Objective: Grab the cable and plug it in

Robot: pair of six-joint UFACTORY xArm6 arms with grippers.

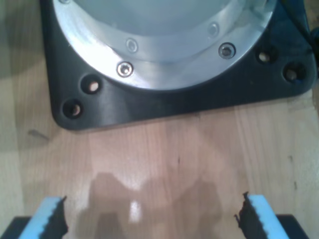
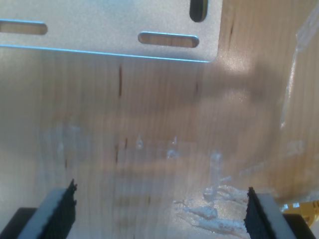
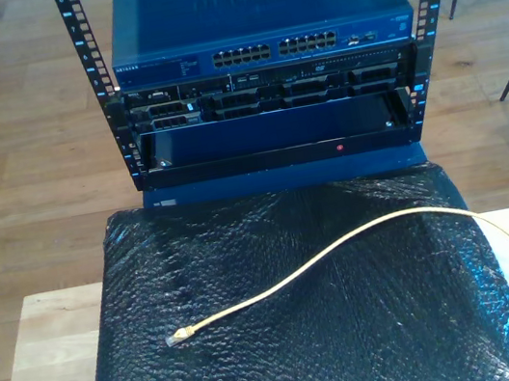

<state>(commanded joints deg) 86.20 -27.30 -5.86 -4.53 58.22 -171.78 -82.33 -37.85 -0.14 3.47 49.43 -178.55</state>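
Note:
The cable (image 3: 342, 246) is thin and pale yellow. It lies loose across the black bubble-wrap mat (image 3: 375, 327) in the exterior view. Its clear plug with an orange-yellow boot (image 3: 178, 338) rests on the mat toward that view's left. The cord arcs up to the right and runs off the lower right edge. My first gripper (image 1: 153, 199) is open over bare wood, its blue-padded fingers (image 1: 50, 216) wide apart with nothing between them. My second gripper (image 2: 161, 188) is also open over wood, holding nothing. A bit of yellow (image 2: 305, 208) shows beside one finger; what it is I cannot tell.
A rack (image 3: 101, 89) behind the mat holds a blue network switch (image 3: 159, 30) with a row of ports (image 3: 275, 49). A black base plate (image 1: 149, 107) with a round aluminium flange (image 1: 164, 55) lies ahead of my first gripper. A slotted metal plate (image 2: 99, 35) and clear plastic film (image 2: 299, 74) lie ahead of my second.

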